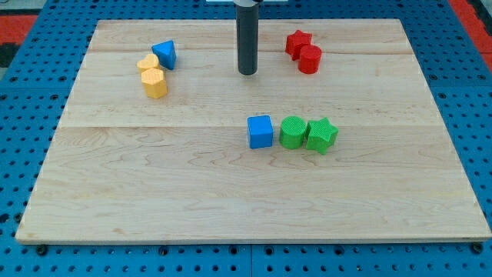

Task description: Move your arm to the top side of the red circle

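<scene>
The red circle (310,59), a short red cylinder, stands near the view's top right of the wooden board (246,200). A red star (297,42) touches it on its upper left side. My tip (247,72) is the lower end of a dark rod that comes down from the view's top centre. The tip rests on the board to the left of the red circle, well apart from it and slightly lower in the view.
A blue triangle (164,54), a yellow heart-shaped block (147,63) and a yellow cylinder-like block (154,83) cluster at the top left. A blue cube (260,131), a green circle (292,132) and a green star (322,135) sit in a row at the centre.
</scene>
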Controlling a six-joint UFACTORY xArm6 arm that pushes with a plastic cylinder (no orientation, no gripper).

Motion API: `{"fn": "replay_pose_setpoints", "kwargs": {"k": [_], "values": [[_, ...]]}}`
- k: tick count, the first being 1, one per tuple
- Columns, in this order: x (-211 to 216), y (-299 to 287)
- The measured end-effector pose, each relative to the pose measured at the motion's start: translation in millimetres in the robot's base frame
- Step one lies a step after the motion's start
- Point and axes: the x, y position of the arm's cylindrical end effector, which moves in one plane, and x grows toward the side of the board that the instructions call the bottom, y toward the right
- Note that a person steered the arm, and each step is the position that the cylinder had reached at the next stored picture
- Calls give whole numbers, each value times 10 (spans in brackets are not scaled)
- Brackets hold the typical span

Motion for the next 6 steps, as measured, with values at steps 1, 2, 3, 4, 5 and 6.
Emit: {"fn": "replay_pose_setpoints", "kwargs": {"k": [1, 2, 3, 4, 5, 6], "values": [[62, 204], [50, 794], [-26, 1673], [30, 2086], [-295, 2186], [-830, 2205]]}}
